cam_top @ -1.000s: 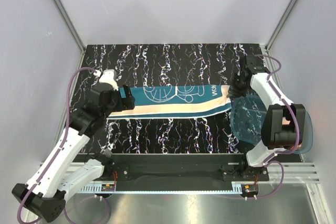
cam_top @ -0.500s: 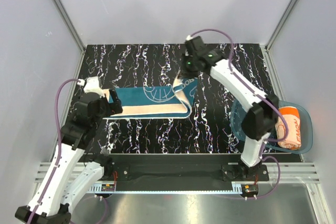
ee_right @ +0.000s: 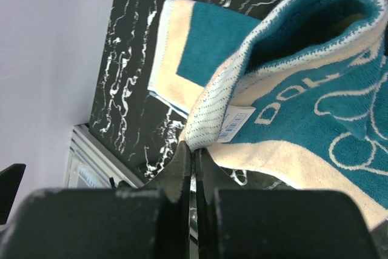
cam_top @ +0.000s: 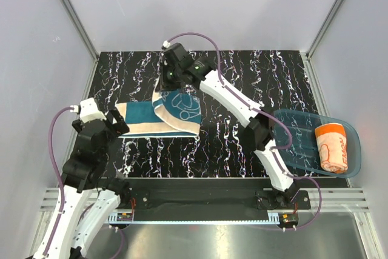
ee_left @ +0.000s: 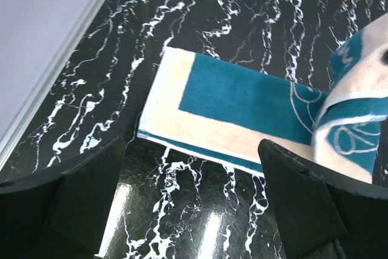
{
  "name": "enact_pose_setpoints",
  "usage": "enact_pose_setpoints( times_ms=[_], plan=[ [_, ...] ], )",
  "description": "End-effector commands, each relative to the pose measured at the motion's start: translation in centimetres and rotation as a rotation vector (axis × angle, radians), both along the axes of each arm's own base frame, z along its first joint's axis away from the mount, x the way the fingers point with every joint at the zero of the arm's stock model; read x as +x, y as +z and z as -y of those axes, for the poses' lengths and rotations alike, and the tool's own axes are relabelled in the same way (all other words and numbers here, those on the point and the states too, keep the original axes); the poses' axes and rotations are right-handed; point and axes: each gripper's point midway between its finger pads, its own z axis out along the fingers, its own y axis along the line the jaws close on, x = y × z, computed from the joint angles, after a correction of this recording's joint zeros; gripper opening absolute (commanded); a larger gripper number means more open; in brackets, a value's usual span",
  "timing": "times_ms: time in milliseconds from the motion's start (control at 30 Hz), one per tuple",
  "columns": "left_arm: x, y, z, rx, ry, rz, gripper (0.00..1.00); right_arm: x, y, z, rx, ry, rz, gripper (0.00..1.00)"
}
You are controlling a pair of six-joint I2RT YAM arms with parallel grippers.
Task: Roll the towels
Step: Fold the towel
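Top: teal towel [cam_top: 176, 112] lies left-centre on table [cam_top: 242, 71], its right end folded over and held up by right pincer [cam_top: 165, 83]; orange towel [cam_top: 332, 148] sits rolled in blue tray [cam_top: 297, 144]. Left wrist: left pincer [ee_left: 191, 147] gapes wide, gripping nothing, near towel's left end. Right wrist: pincer clamped on towel hem.

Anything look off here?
Teal towel: the right tool pinches its tagged edge, lifted and doubled back over the flat half, and the flap sits askew, not square to the strip. Left tool open, not gripping it.
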Motion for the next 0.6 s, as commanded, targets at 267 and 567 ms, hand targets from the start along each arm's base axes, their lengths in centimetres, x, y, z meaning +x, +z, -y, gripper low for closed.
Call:
enact_pose_setpoints(
  times_ms=[267, 567],
  plan=[
    [-0.1, 1.4, -1.3, -0.006, 0.076, 0.068, 0.99, -2.7, -0.9, -8.4, 0.167, 0.131, -0.009, 0.0],
    [-0.2, 1.5, -1.4, -0.004, 0.079, 0.076, 0.99, -3.9, -1.6, -12.0, 0.266, 0.19, -0.01, 0.0]
  ],
)
